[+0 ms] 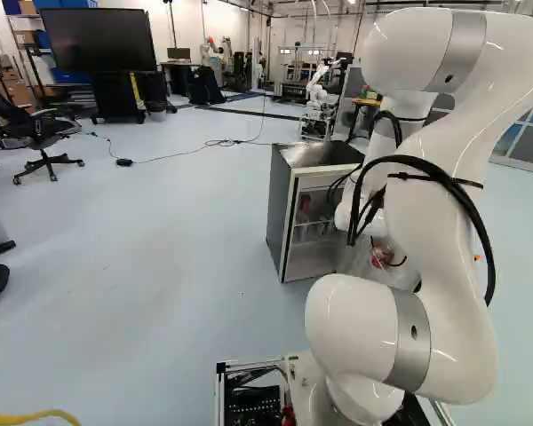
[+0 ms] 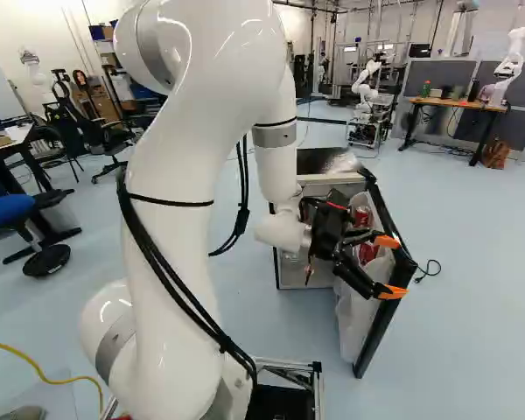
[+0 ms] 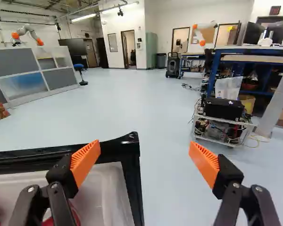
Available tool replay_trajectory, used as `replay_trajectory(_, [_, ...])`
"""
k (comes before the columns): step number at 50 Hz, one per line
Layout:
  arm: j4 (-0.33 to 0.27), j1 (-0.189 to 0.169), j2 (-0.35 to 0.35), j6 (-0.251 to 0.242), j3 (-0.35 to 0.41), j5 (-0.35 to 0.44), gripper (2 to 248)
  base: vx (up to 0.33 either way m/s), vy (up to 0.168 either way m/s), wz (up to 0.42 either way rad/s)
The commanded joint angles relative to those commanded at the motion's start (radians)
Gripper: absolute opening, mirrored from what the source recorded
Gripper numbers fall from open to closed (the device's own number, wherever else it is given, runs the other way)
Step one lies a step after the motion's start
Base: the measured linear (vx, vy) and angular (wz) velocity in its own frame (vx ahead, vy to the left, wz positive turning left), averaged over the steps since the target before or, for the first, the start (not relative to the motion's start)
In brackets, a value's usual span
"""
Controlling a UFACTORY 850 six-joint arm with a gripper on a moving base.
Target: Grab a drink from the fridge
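Observation:
A small fridge (image 1: pixel 280 213) stands with its door (image 2: pixel 387 319) swung out; in the right base view the door is right of the cabinet. Red cans (image 2: pixel 364 216) sit in the door's pale inner side, behind the gripper's fingers. My gripper (image 2: pixel 389 266) is held across that door, its orange pads spread apart. Through the wrist view the gripper (image 3: pixel 145 153) stands open with nothing gripped. One finger is over the door's white lining (image 3: pixel 106 193), with a red can (image 3: pixel 74 215) partly hidden below it; the other is beyond the black door edge (image 3: pixel 134 181). Contact with the door cannot be told.
A low cart (image 3: pixel 224 132) with equipment stands on the floor beyond the gripper, near a blue workbench (image 3: pixel 254 52). Another robot (image 2: pixel 366 87) is behind the fridge. A wooden desk (image 2: pixel 455 105) stands farther back. A black cable (image 2: pixel 429 269) lies beside the door.

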Motion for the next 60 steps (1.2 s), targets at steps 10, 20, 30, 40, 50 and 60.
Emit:
replay_trajectory(10, [0.0, -0.039, -0.033, 0.0, -0.06, 0.0, 247, 0.0, 0.0, 0.0])
replay_trajectory(20, [0.0, -0.074, -0.067, 0.0, -0.122, 0.0, 247, 0.0, 0.0, 0.0])
replay_trajectory(30, [0.0, -0.105, -0.103, 0.0, -0.186, 0.0, 247, 0.0, 0.0, 0.0])
replay_trajectory(40, [0.0, -0.133, -0.139, 0.0, -0.253, 0.0, 247, 0.0, 0.0, 0.0])
replay_trajectory(50, [0.0, -0.159, -0.178, 0.0, -0.323, 0.0, 247, 0.0, 0.0, 0.0])
replay_trajectory(60, [0.0, -0.173, -0.195, 0.0, -0.355, 0.0, 247, 0.0, 0.0, 0.0])
